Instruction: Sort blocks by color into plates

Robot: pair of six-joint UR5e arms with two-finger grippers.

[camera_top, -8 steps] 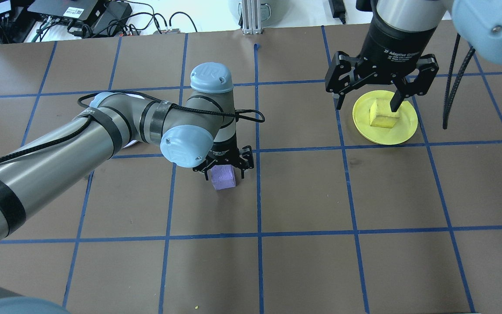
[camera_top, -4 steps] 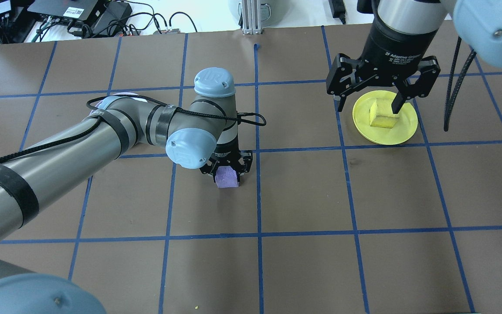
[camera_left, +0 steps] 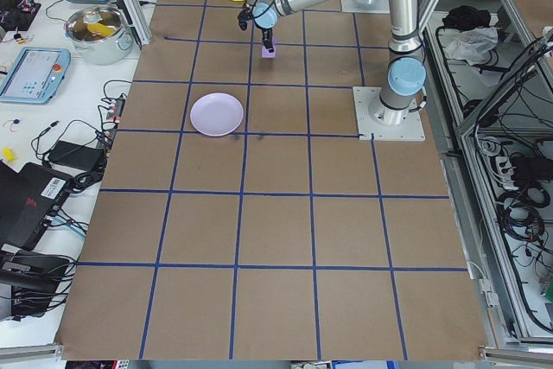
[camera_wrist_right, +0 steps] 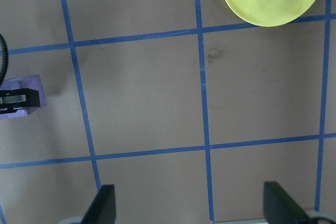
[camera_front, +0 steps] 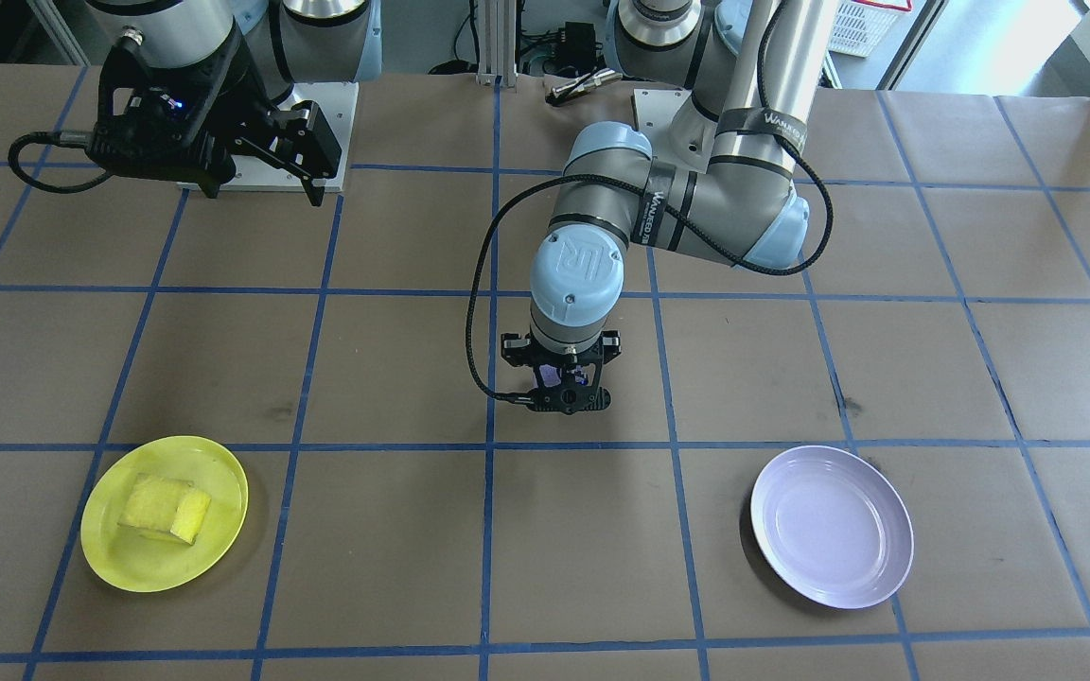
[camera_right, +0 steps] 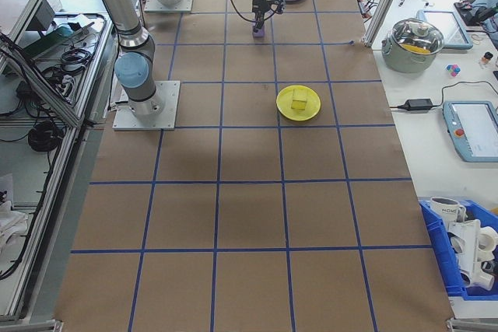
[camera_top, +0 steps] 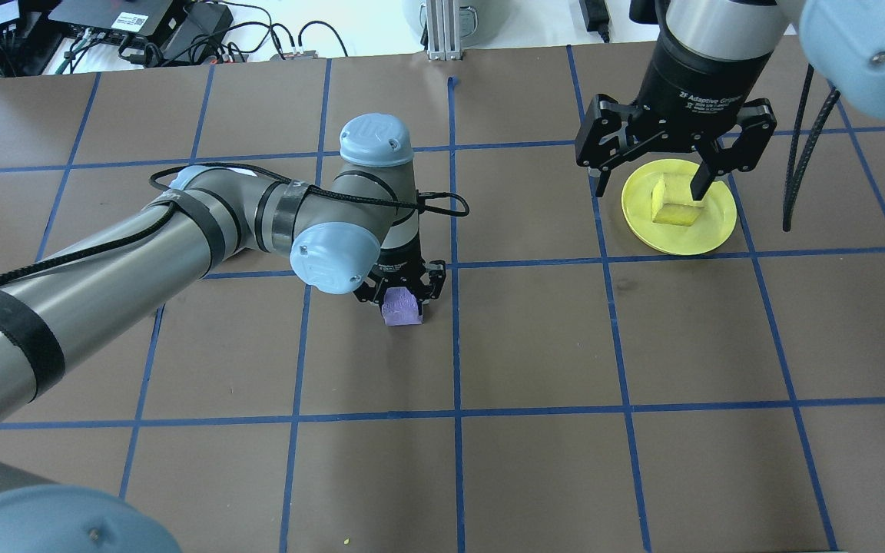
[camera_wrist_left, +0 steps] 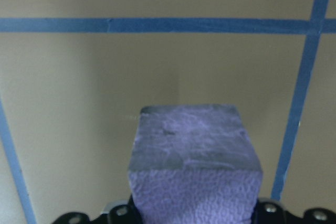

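Observation:
The purple block [camera_top: 402,307] sits between the fingers of my left gripper [camera_top: 402,301], which is shut on it near the middle of the table. It fills the lower centre of the left wrist view as a rough cube [camera_wrist_left: 194,166]. Whether it touches the table I cannot tell. From the front, the left gripper [camera_front: 564,392] hides the block. The yellow block [camera_top: 673,206] lies in the yellow plate [camera_top: 707,234]. My right gripper [camera_top: 648,190] hangs open high above the table, off to the side of that plate, holding nothing. The lavender plate [camera_front: 834,525] is empty; my left arm hides it from overhead.
Blue tape divides the brown table into squares. Cables and electronics [camera_top: 143,31] line the far edge, beyond an aluminium post [camera_top: 442,31]. The side tables hold a steel pot [camera_left: 97,28] and tablets. The right wrist view shows the yellow plate [camera_wrist_right: 273,3] and the purple block [camera_wrist_right: 21,83].
My left gripper's fingers have come together on the purple block, and the left arm has shifted slightly. The right gripper has barely moved and stays open.

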